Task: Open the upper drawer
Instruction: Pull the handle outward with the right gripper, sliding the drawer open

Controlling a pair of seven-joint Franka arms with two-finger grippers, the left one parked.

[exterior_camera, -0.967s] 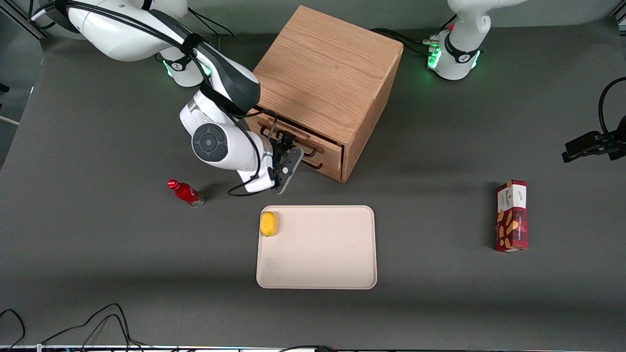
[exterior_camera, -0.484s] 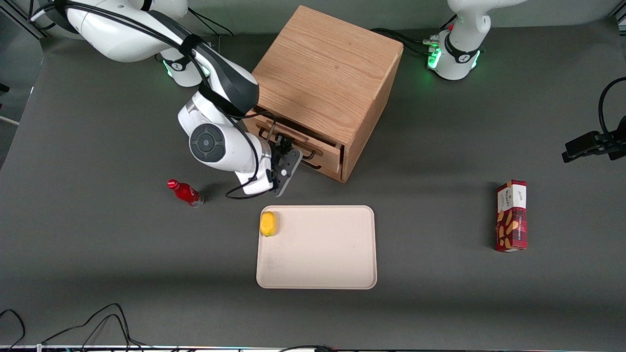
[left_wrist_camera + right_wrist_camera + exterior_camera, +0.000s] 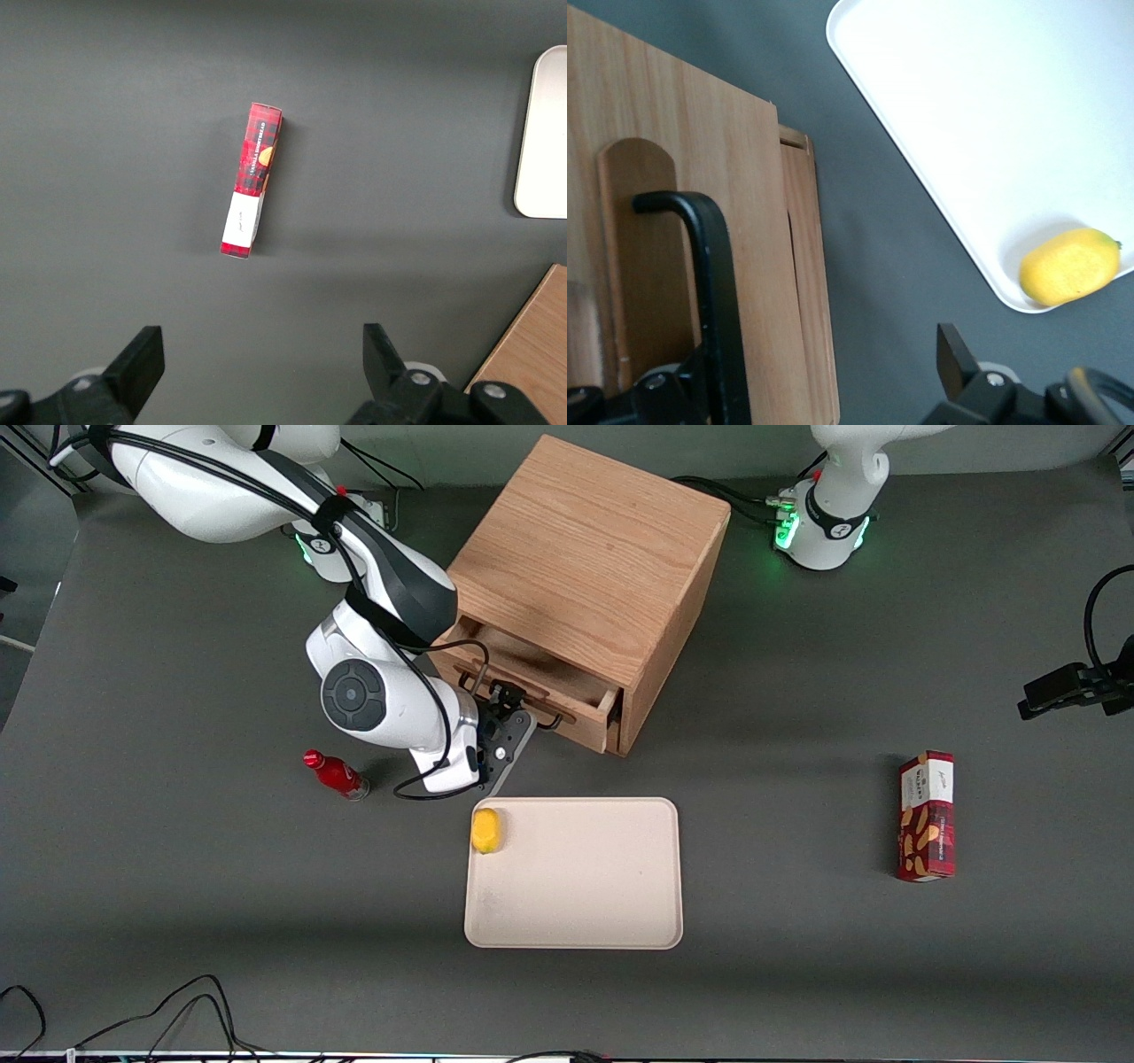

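Note:
The light oak cabinet (image 3: 585, 558) stands at the table's back middle. Its upper drawer (image 3: 532, 695) is pulled part way out, and the shallow wooden tray inside (image 3: 523, 657) shows. My right gripper (image 3: 516, 715) is at the drawer front, at the black wire handle (image 3: 547, 720). In the right wrist view the gripper (image 3: 828, 367) is open. The handle (image 3: 713, 292) runs just inside one of its fingers (image 3: 673, 390), and the other finger (image 3: 954, 352) is out over the table, off the drawer front's (image 3: 753, 266) edge. The lower drawer is hidden under the upper one.
A cream tray (image 3: 576, 872) with a yellow lemon (image 3: 485, 830) lies nearer the front camera than the cabinet, close to the gripper. A red bottle (image 3: 335, 774) lies beside my arm. A red snack box (image 3: 926, 815) lies toward the parked arm's end.
The upper drawer has slid further out of the cabinet. My gripper has moved with its handle, away from the cabinet and toward the working arm's end.

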